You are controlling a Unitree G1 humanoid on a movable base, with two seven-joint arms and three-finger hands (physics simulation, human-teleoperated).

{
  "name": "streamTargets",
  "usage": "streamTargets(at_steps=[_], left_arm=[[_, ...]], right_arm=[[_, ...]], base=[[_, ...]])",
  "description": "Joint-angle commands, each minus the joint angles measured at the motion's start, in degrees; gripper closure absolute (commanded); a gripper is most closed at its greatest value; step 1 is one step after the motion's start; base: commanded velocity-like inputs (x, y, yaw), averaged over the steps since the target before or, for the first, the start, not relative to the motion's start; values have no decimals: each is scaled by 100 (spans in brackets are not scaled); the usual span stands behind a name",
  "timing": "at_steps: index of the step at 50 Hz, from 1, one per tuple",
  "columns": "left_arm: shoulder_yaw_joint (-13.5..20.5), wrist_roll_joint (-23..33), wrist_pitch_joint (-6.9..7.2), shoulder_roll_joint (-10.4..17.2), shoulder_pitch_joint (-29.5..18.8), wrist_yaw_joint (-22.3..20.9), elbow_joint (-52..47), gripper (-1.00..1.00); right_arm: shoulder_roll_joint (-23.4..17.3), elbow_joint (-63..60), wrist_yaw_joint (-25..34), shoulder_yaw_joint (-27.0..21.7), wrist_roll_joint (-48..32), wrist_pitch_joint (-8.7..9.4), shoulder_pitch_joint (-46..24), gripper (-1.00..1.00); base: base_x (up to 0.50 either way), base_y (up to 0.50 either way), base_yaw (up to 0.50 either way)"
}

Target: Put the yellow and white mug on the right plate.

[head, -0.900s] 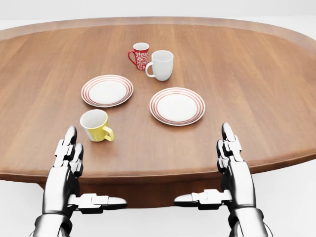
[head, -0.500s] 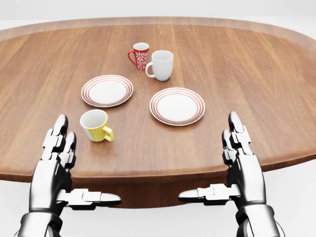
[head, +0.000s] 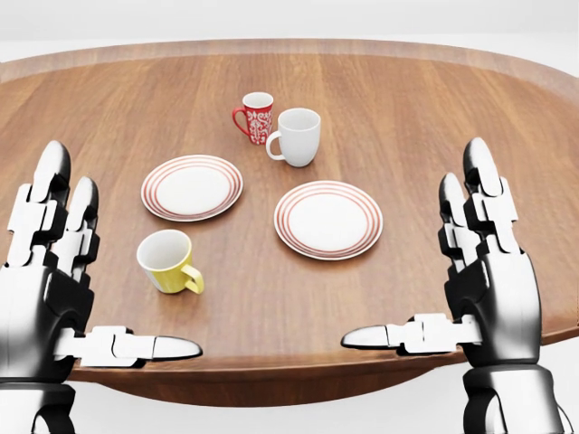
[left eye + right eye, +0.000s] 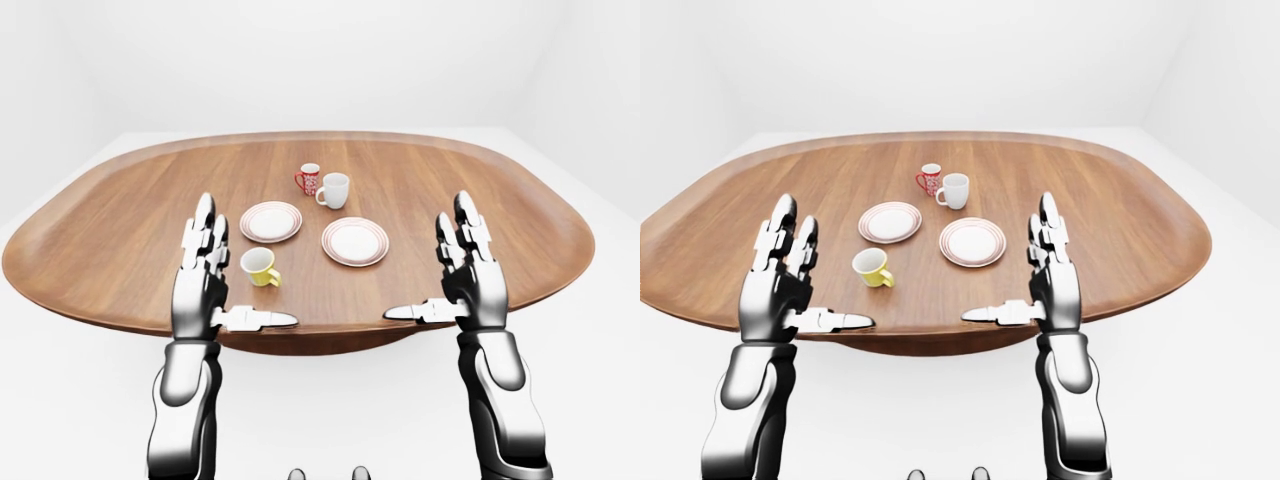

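The yellow mug stands upright and empty on the wooden table, mouth up, handle toward the head view's lower right. Above it lies the left plate, bare; the right plate, also bare, sits well to the mug's right. Higher up stand a white mug and a red mug, just beside each other. The left hand and right hand hover spread wide, holding nothing

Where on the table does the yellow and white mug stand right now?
In the head view the yellow and white mug stands upright at lower left, just below the left plate and beside the open left hand.
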Motion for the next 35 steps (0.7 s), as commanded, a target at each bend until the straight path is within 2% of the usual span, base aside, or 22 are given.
streamTargets(at_steps=[1,4,11,32,35], left_arm=[[45,10,0,4,-25,-39,-210,-100],[49,7,0,2,-19,-39,-213,-100],[64,-2,0,4,-27,-36,-219,-100],[91,-39,0,11,-36,-36,-274,-100],[87,-38,0,9,-27,-34,-294,-100]], right_arm=[[-13,-300,25,-64,64,0,-16,-100],[-5,-261,13,-52,49,0,-12,-100],[-21,-178,27,-11,-56,0,5,-100],[14,-245,22,55,-120,0,40,-100],[14,-256,5,71,-128,0,47,-100]], base=[[50,0,0],[50,0,0],[0,0,0],[9,50,0],[0,0,0]])
